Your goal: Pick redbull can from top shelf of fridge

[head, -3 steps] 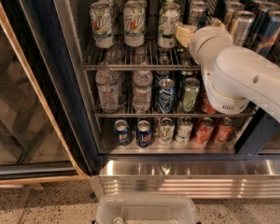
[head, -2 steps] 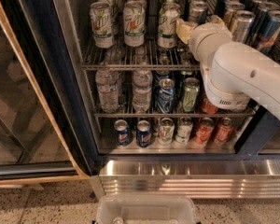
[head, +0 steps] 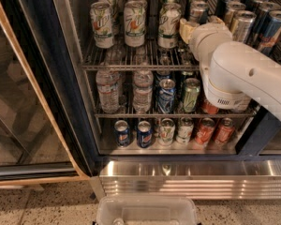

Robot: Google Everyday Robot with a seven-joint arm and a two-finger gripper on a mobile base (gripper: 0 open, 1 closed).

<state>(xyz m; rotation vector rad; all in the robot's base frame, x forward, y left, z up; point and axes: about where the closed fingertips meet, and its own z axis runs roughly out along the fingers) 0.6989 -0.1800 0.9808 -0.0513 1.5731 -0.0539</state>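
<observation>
Most of the near view is the white arm (head: 243,74), which hides much of the gripper (head: 187,30) at the front rail of the top shelf (head: 131,67). The gripper is part open. Just behind it stands what looks like the redbull can (head: 197,12), with a 7UP can (head: 169,26) just left of the gripper and darker slim cans (head: 271,32) well to its right. Best to go in straight and level, centred on the slim can, so its neighbours stay unnudged.

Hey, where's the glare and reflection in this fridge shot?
Camera view: the steel base panel shines with bright streaks; the glass door on the left reflects dimly; can lids on the top shelf catch light; the gripper, beside the white-and-green cans there, is evenly lit.
</observation>
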